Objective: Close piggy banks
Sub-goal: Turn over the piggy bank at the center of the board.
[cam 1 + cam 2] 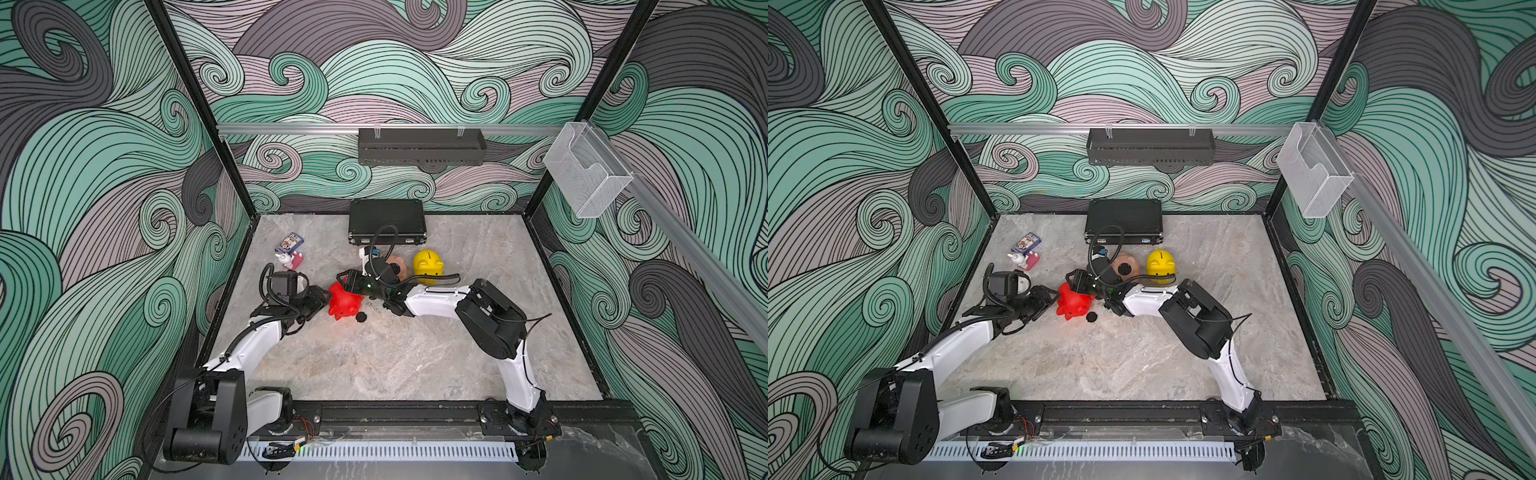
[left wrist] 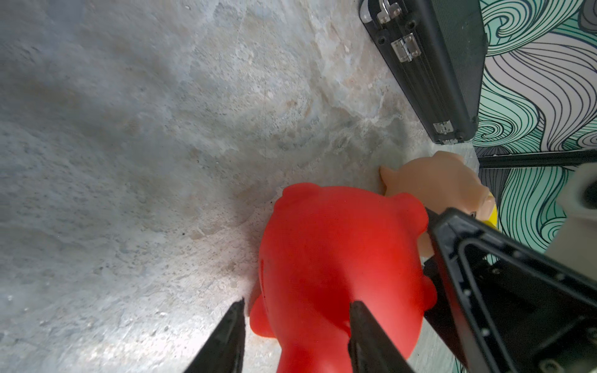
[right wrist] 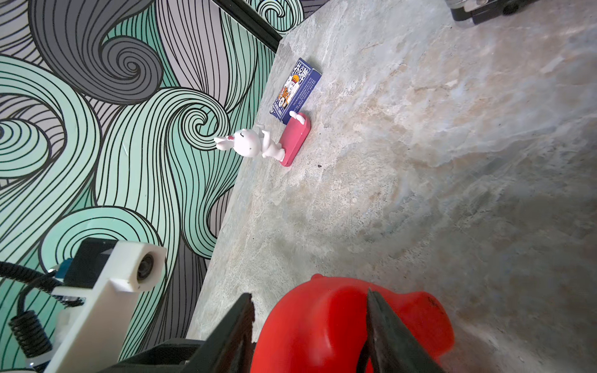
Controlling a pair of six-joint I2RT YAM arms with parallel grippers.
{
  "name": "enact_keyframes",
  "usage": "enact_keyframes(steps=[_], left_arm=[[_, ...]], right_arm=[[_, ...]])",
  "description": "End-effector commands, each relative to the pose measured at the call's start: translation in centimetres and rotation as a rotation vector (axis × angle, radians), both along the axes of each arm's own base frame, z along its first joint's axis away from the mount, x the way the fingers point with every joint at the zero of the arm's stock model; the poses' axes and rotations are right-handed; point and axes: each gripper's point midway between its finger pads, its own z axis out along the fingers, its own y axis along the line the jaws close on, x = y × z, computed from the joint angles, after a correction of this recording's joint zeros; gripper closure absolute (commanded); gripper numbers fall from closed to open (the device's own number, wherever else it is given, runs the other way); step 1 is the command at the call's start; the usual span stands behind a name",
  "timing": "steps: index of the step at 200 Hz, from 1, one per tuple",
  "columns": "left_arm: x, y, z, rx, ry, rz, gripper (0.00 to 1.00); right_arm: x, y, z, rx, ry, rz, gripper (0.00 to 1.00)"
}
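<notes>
Marble-look tabletop [image 1: 395,353], swirly walls [image 1: 104,166], red pig [image 1: 343,301] mid-table, left gripper [image 2: 295,303] and right gripper [image 3: 309,292] straddling it from opposite sides, jaws partway apart, can't tell if either's clamping, peach pig [image 1: 1125,266] and yellow pig [image 1: 428,264] just behind.

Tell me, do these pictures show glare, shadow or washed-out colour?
In both top views the red piggy bank glows so saturated its detail washes out. In the left wrist view a bright sheen lies on the table by the fingers. In the right wrist view a broad shadow darkens it.
</notes>
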Motion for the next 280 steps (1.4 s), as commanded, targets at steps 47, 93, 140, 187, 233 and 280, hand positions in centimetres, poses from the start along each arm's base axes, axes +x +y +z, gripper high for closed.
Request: enact_keyframes(steps=[47, 93, 140, 187, 233, 280], left_arm=[[-1.4, 0.1, -2.1, 0.032, 0.089, -0.016, 0.51], [-1.4, 0.1, -2.2, 0.032, 0.093, -0.016, 0.51], [-1.5, 0.3, -2.3, 0.044, 0.095, -0.012, 0.51], [-1.5, 0.6, -2.5, 0.059, 0.101, 0.001, 0.51], [-1.7, 1.1, -2.2, 0.082, 0.097, 0.021, 0.48], [-2.1, 1.9, -2.1, 0.118, 0.107, 0.053, 0.48]], right_arm=[[-2.3, 2.9, 5.7, 0.144, 0.013, 0.097, 0.44], [-2.5, 3.0, 5.4, 0.121, 0.023, 0.093, 0.44], [-2.6, 3.3, 5.4, 0.107, 0.023, 0.101, 0.44], [-3.0, 3.7, 5.7, 0.083, 0.015, 0.119, 0.44], [-3.3, 4.1, 6.3, 0.086, 0.003, 0.14, 0.44], [-4.0, 4.8, 7.0, 0.08, -0.012, 0.169, 0.44]])
